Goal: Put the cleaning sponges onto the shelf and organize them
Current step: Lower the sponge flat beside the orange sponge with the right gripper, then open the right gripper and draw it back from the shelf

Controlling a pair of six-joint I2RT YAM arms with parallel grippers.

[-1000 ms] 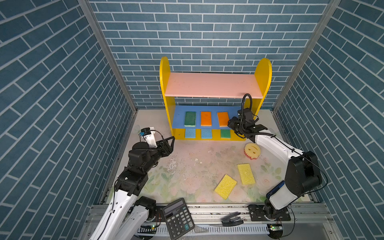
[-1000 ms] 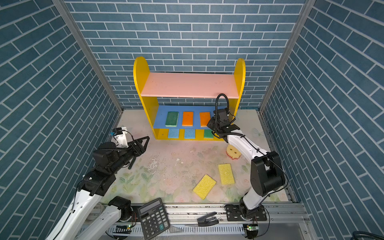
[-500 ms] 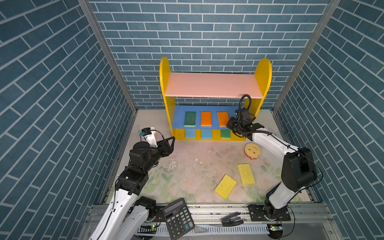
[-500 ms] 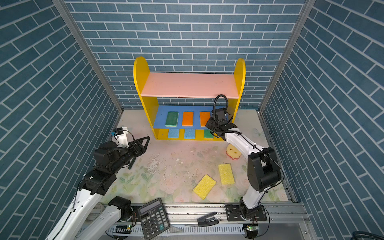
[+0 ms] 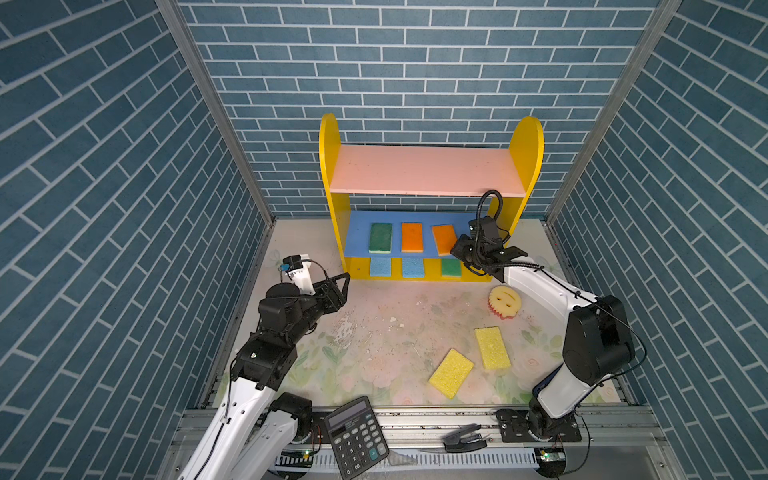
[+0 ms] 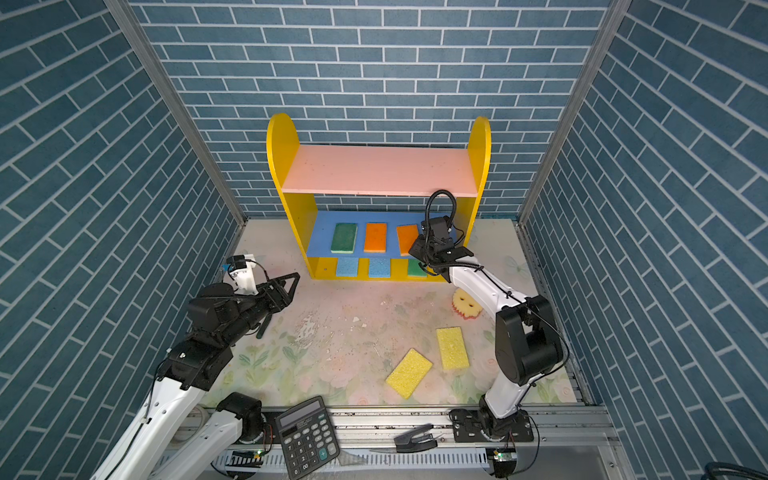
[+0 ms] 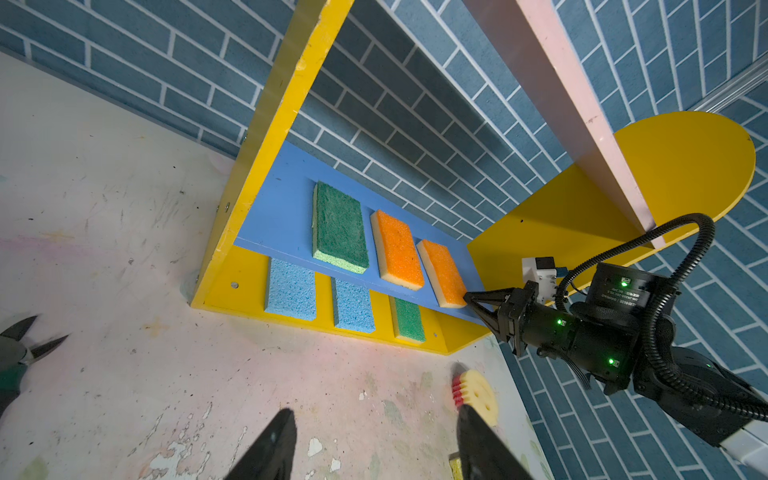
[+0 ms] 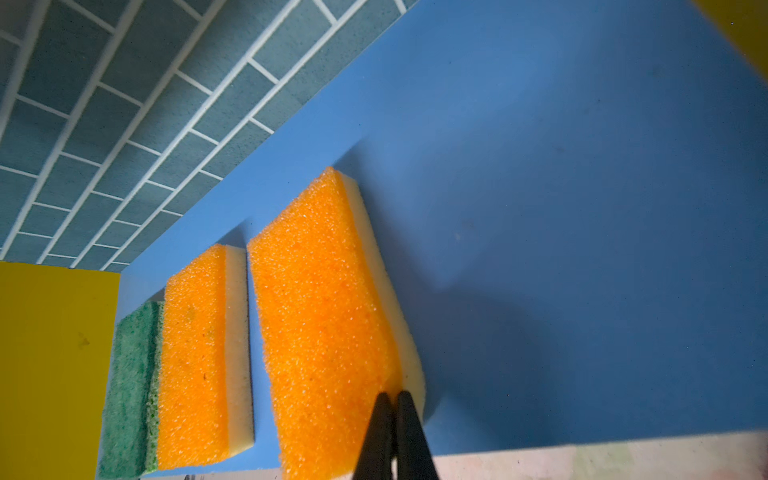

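The shelf [image 5: 424, 170] stands at the back wall in both top views. Its blue middle board [image 5: 357, 237] carries a green sponge [image 5: 380, 237] and two orange sponges [image 5: 412, 237], the right one [image 5: 444, 239] slightly askew. On the yellow base lie two light blue sponges [image 5: 380, 266] and a green one [image 5: 451, 267]. My right gripper [image 8: 392, 399] is shut, its tips touching the askew orange sponge [image 8: 324, 316] at its near end. A round smiley sponge [image 5: 504, 301] and two yellow sponges [image 5: 492, 347] [image 5: 451, 372] lie on the table. My left gripper [image 7: 374, 415] hovers open and empty at the left.
A black calculator [image 5: 357, 440] rests on the front rail, with a small black tool [image 5: 461, 440] beside it. Green-handled cutters [image 7: 25, 345] lie on the table near my left arm. Brick-patterned walls close in three sides. The pink top board [image 6: 374, 170] is bare.
My right gripper's jaws have closed and its tips have moved in to the right orange sponge's front end; that sponge now sits a little askew. The left arm has not moved.
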